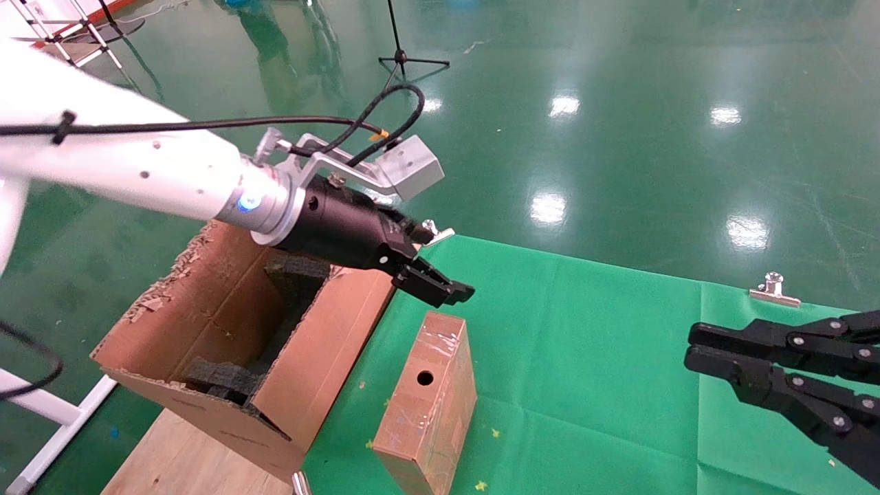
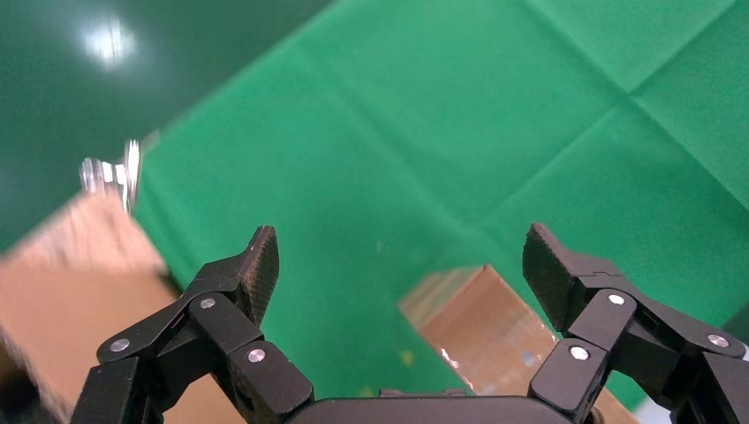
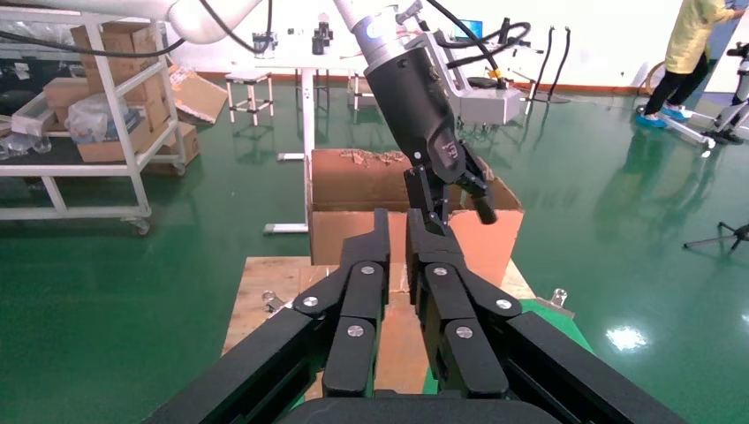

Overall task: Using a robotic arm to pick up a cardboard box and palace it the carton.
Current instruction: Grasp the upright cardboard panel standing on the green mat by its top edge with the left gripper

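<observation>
Brown cardboard box [image 1: 430,405] with glossy clear tape, sitting on a bright green cloth [image 1: 591,357]. Carton [image 1: 234,350] is brown too, black foam [image 1: 292,275] inside. White robotic arm [image 1: 137,161], black gripper [image 1: 440,289].

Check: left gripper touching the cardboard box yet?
Apart. In the left wrist view the left gripper is open, green cloth showing between its fingers and the cardboard box below.

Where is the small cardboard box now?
In the head view the cardboard box stands on the green cloth, beside the carton, below the open left gripper.
</observation>
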